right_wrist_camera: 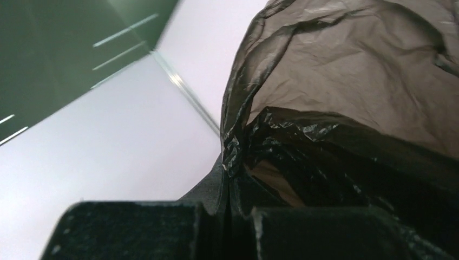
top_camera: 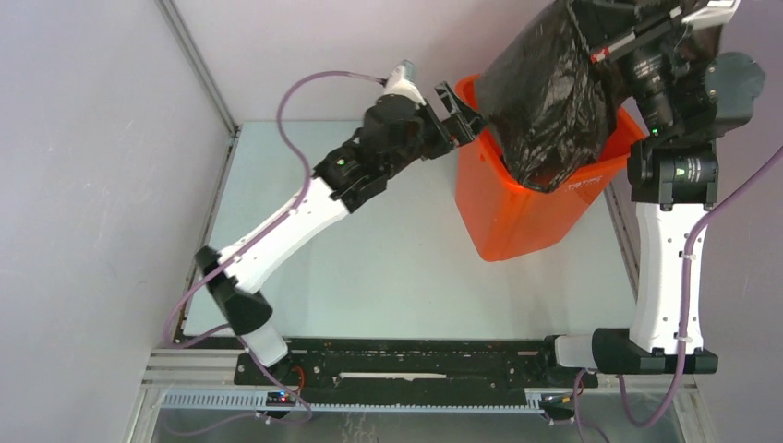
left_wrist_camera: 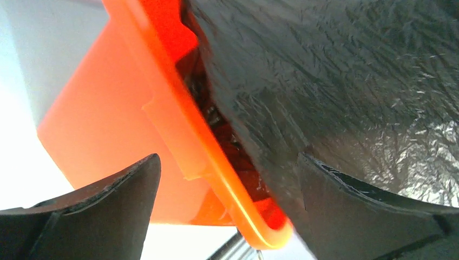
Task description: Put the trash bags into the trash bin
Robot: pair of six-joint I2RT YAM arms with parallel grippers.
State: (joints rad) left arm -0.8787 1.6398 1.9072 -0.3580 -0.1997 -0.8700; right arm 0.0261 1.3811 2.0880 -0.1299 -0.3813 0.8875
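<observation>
Top external: trash bag [top_camera: 545,101] hung lengthwise below the right gripper [right_wrist_camera: 233,208] clenching it — into the trash bin [top_camera: 517,221]; left gripper [left_wrist_camera: 227,160] gaped astride the rim [left_wrist_camera: 184,119].

Left arm reaches out raised and angled to the right, left tool [top_camera: 459,113] with its fingers spread wide. Right arm stands way up, wrist raised high, right tool [right_wrist_camera: 230,216] pinched tight on a trash bag [top_camera: 545,101].
</observation>
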